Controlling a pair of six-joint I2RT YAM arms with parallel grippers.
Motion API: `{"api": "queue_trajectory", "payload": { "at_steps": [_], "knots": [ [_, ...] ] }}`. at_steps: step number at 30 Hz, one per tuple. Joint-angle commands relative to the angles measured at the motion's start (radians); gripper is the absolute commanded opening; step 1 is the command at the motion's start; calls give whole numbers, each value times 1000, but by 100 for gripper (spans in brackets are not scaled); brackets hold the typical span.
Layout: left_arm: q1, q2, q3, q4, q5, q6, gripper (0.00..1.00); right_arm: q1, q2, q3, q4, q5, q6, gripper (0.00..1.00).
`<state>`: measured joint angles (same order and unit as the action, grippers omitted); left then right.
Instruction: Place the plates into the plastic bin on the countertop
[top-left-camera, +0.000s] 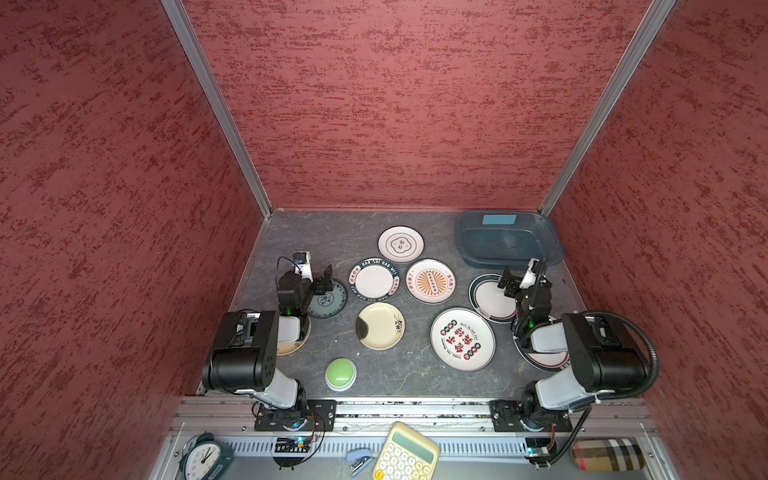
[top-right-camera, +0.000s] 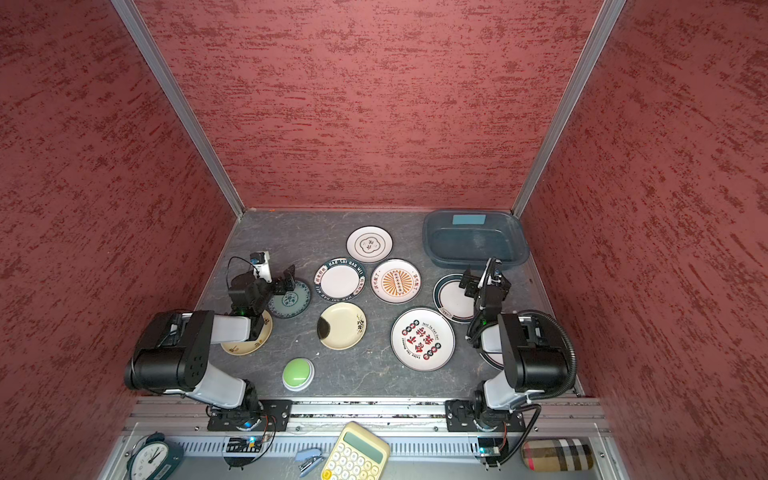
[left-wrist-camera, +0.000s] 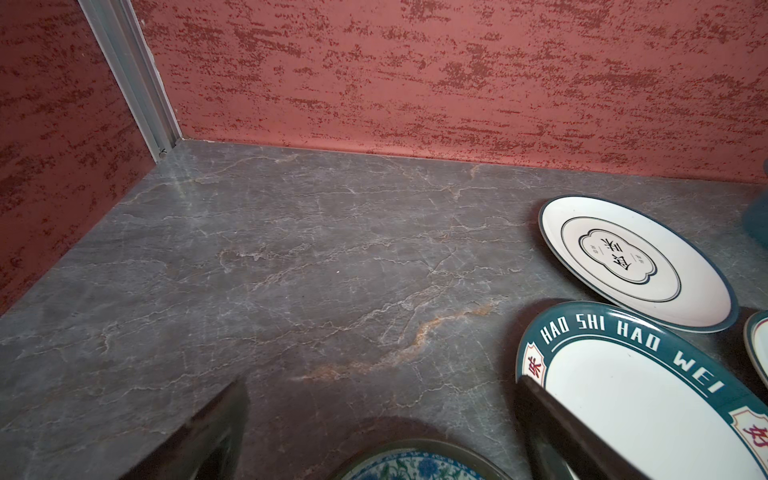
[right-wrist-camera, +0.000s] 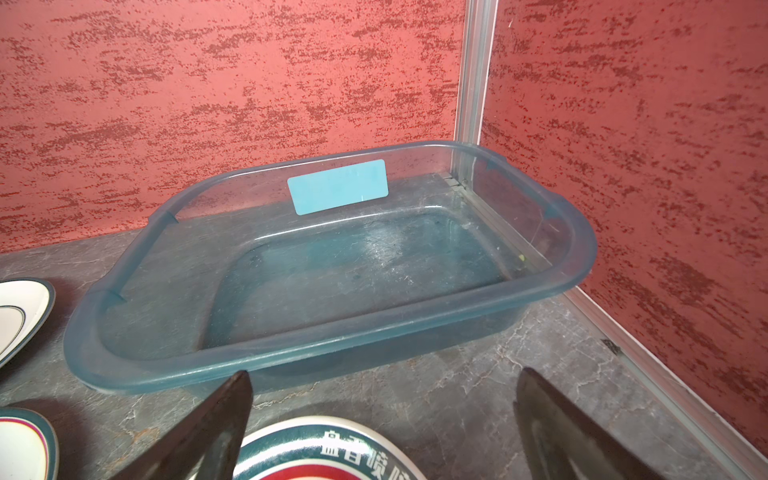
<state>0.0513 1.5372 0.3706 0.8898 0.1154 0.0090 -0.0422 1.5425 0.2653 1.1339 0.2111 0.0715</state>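
A dark grey stone-look countertop (top-left-camera: 316, 237) seen from above, boxed in by red walls; nine round plates lie flat and face up across the middle of both top views, four of them partly hidden by the arms. A see-through blue-grey bin (top-left-camera: 486, 261) sits at the upper right of the counter in the far corner, open side up, nothing in it; its long axis runs left to right across the picture, with a pale blue label on its far wall.

The left gripper (left-wrist-camera: 382, 386) has its jaws spread wide and holds nothing; it hangs over a grey-green patterned plate (top-left-camera: 332, 303) at centre left. The right gripper (right-wrist-camera: 384, 374) is spread just as wide, also holding nothing, above a white plate with a green rim (top-left-camera: 486, 299); that plate lies just in front of the bin's near wall, not touching it.

The plates look stiff, thin and glossy, so probably slippery and likely to chip if dropped; whether they are ceramic or plastic cannot be told. Lying flat, each offers only its raised rim; the likely hold is a pinch on the edge, one finger under the lip and one inside. Being round they have no long axis, so any side of the rim serves; the bin looks wide enough to take one flat.
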Motion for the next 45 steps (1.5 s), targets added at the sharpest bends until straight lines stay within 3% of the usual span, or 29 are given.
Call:
{"api": "queue_trajectory", "payload": {
  "at_steps": [1,23,28,34,39,41,43,45],
  "knots": [
    [2,-3,13,-4,9,4,99,2,-1,1,47,13,-1,99],
    [9,-3,16,-9,24,0,99,2,0,5,39,14,0,99],
    [-11,-4,15,-9,-16,14,99,2,0,6,37,14,0,99],
    [-49,-38,15,-29,-152,9,99,2,-3,4,41,3,-6,99],
    [-117,-167,113,-325,-338,3,99,14,-191,122,-300,-61,-49,99],
    [-161,-212,119,-366,-446,-20,99,15,-280,131,-340,-9,27,99],
    [-183,-267,130,-455,-495,-70,99,16,-366,147,-411,-59,75,99],
    [-204,-321,157,-552,-512,-119,99,14,-438,215,-598,-99,152,99]
  ]
}}
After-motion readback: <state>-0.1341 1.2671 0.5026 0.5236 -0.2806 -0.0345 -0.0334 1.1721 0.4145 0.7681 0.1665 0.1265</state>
